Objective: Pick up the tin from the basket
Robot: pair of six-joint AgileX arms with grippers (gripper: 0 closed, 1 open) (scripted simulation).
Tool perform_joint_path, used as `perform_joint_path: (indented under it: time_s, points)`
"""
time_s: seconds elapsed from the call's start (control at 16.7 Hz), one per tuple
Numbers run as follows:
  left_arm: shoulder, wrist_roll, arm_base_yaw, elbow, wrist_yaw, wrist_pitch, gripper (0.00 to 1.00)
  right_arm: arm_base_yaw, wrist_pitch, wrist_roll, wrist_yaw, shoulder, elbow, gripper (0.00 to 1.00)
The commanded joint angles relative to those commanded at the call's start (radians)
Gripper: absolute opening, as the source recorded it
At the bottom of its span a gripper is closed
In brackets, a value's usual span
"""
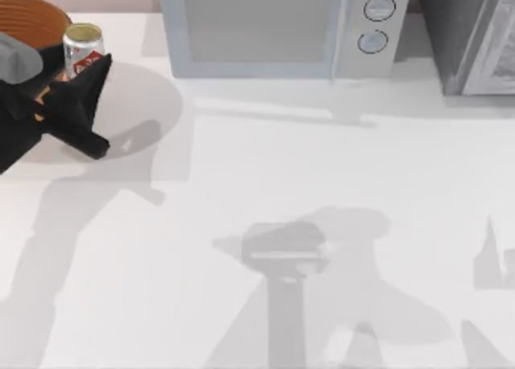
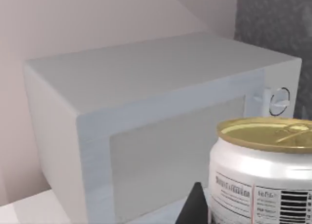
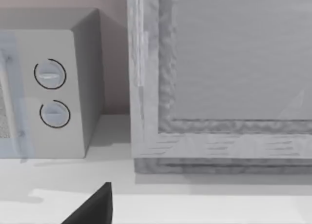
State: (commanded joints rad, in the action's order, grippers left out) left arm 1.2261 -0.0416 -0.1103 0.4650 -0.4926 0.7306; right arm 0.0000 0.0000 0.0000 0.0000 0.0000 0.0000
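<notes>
At the table's far left corner, my left gripper point(image 1: 84, 79) is holding up the tin point(image 1: 83, 47), with its black fingers point(image 1: 95, 70) spread around the lower part of the can; one fingertip is lying against the red label and the other is sticking out toward the near side of the table. The tin is held upright, gold top facing up, just to the right of the basket point(image 1: 32, 19), whose orange-brown ribbed rim is showing at the top-left corner. From what I am seeing, the can is held up out of the basket, not down inside the bowl.

Through the left wrist camera I am getting the tin point(image 2: 263, 175) up close, with its gold lid, white side and printed barcode, and one dark fingertip point(image 2: 195, 207) is poking up just beside it. Behind it the microwave point(image 2: 146, 126) is standing against the wall.

From above, the microwave point(image 1: 282, 27) is occupying the back middle of the white table point(image 1: 322, 160), with a grey cabinet point(image 1: 471, 35) to its right.

A dark finger point(image 3: 92, 209) of my right arm is showing in the right wrist camera, facing the microwave's two dials point(image 3: 51, 94) and the cabinet point(image 3: 219, 77); I cannot tell how that gripper is set
</notes>
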Motion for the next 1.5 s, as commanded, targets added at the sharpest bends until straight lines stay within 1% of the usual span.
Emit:
perform_joint_path:
  time_s: [0.6, 1.14, 1.5]
  points:
    - [0.345, -0.019, -0.035, 0.134, -0.212, 0.242, 0.00, 0.000, 0.000, 0.000, 0.000, 0.000, 0.000, 1.00]
    - [0.643, -0.007, -0.056, 0.220, -0.419, 0.403, 0.00, 0.000, 0.000, 0.000, 0.000, 0.000, 0.000, 1.00]
    - [0.811, -0.025, -0.066, 0.306, -0.563, 0.517, 0.00, 0.000, 0.000, 0.000, 0.000, 0.000, 0.000, 1.00]
